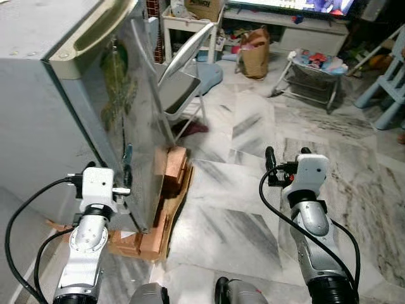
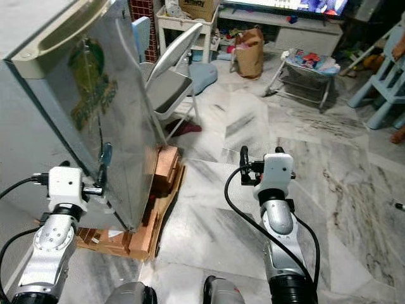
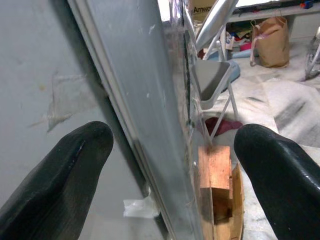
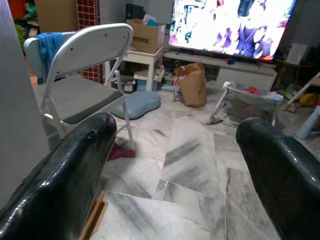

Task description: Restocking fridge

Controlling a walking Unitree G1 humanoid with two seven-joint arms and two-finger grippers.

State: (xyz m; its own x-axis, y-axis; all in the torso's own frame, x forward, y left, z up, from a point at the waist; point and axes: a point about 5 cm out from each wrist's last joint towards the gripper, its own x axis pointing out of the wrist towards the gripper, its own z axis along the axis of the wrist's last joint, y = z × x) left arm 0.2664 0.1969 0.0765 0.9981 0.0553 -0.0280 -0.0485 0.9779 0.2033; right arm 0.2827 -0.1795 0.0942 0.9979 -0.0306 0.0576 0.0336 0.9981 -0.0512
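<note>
Fridge (image 1: 76,107) stands on a wooden pallet (image 1: 166,209), door shut; folding chair (image 1: 183,82) just behind the fridge; paper bag (image 1: 254,54) well behind the fridge, to its right; left gripper (image 3: 170,175) straddles the fridge's door edge, fingers apart; right gripper (image 1: 286,155) right of the fridge, over bare floor (image 1: 234,221).

both end effectors (image 3: 170,165) (image 4: 175,170) spread open

The grey-veined white marble floor (image 1: 253,209) carries a wooden pallet (image 1: 166,209) under the tall silver fridge (image 1: 82,107), and a grey folding chair (image 1: 183,82).
</note>
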